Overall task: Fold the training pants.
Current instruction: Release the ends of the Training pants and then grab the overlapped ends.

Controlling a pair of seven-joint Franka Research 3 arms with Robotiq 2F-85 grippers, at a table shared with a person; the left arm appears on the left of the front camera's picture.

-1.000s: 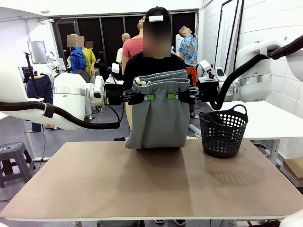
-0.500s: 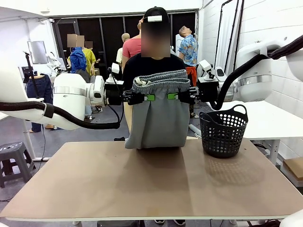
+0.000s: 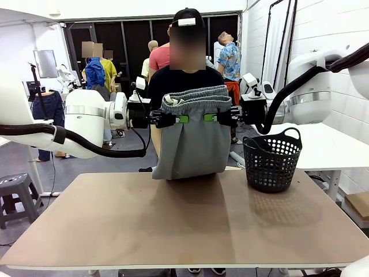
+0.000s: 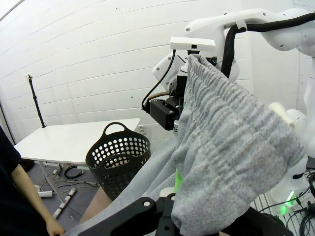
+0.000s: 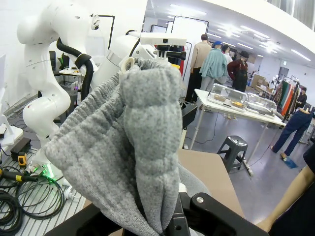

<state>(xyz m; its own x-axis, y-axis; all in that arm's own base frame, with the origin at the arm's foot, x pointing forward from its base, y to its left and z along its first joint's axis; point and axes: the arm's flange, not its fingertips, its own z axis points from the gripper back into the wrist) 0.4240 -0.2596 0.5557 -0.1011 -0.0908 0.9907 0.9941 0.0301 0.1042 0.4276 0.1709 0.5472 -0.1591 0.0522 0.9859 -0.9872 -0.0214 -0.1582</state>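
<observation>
Front: my left gripper [image 3: 182,119] and right gripper [image 3: 209,118] are both clamped on the training pants [image 3: 193,135] just under the waistband, the cloth hanging between and below them. Left wrist: grey fabric drapes over the pinch. Right wrist: the waistband bunches above my closed jaws

Lighting bright and even from overhead ceiling strips [image 5: 222,34]; soft shadows fall on the surface [image 3: 115,231] below the training pants [image 3: 190,144] and basket [image 3: 271,164]. Front view sharp; wrist views bend at edges, nearest cloth slightly soft.
</observation>
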